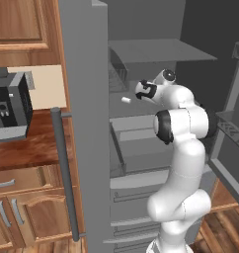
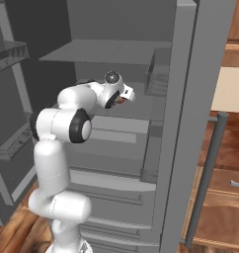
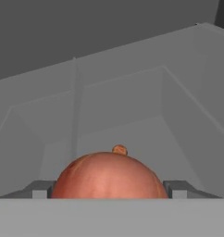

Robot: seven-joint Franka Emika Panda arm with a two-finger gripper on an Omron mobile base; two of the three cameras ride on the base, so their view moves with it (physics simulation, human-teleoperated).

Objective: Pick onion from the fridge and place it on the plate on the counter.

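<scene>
The onion (image 3: 109, 178), a reddish-brown ball with a small stub on top, sits between my two fingertips (image 3: 40, 190) and touches both. My gripper (image 3: 109, 190) is shut on it, deep in the grey fridge (image 1: 87, 99) above a middle shelf. In the left base view the gripper (image 1: 139, 91) points left over that shelf. From the right base view a sliver of the onion (image 2: 121, 100) shows under the gripper (image 2: 125, 96). The plate is out of view. The dark wood counter (image 1: 22, 148) lies left of the fridge.
A tiny white stub (image 1: 125, 100) lies on the shelf just left of the gripper. The fridge's open door with its long bar handle (image 1: 64, 173) stands between arm and counter. A grey coffee machine (image 1: 10, 106) sits on the counter. Door racks (image 1: 235, 128) flank the right.
</scene>
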